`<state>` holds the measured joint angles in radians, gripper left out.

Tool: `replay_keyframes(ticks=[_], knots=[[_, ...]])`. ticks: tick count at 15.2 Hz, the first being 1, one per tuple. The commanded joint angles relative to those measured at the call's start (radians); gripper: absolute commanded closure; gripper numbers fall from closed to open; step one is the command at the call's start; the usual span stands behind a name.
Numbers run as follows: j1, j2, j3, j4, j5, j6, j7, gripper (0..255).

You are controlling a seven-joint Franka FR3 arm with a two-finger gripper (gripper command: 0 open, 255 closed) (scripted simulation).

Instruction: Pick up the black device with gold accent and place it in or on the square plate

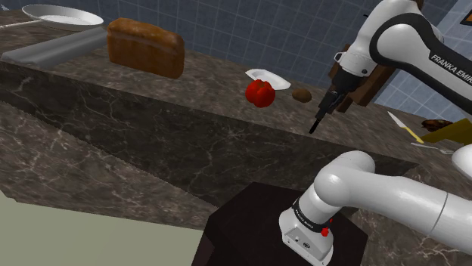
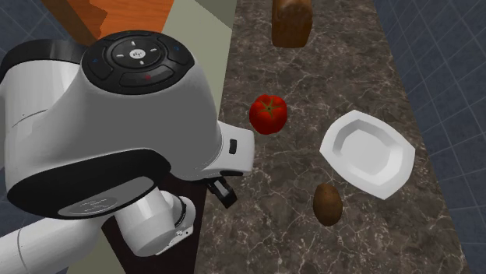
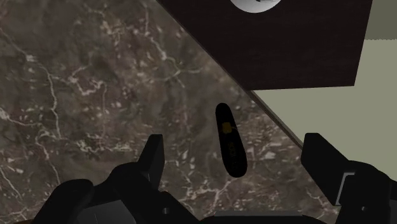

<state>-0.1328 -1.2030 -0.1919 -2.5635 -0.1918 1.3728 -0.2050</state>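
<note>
Fingers (image 3: pixel 153 162) of the gripper (image 3: pixel 235 149) stand wide apart, with the black device (image 3: pixel 229 143) lying loose on the marble counter (image 3: pixel 83 95) between them — no grasp yet, so lifting and placing remain. That alignment comes from the wrist view; the second exterior view adds the white plate (image 2: pixel 366 153), with nothing on it.

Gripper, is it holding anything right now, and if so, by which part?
Nothing is held. The gripper is open; the black device lies on the marbled counter beneath it, between the fingers and touched by neither.
</note>
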Motion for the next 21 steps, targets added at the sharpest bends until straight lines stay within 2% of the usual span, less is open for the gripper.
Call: replay_keyframes(ticks=[1,5,6,15,21], knots=[[0.0,-0.001,0.0,-0.003,0.0,0.002,0.0,0],[0.0,-0.001,0.0,-0.003,0.0,0.002,0.0,0],[0.0,-0.001,0.0,-0.003,0.0,0.002,0.0,255],[0.0,-0.001,0.0,-0.003,0.0,0.002,0.0,255],[0.007,0.044,0.012,0.097,0.012,-0.053,-0.002,255]])
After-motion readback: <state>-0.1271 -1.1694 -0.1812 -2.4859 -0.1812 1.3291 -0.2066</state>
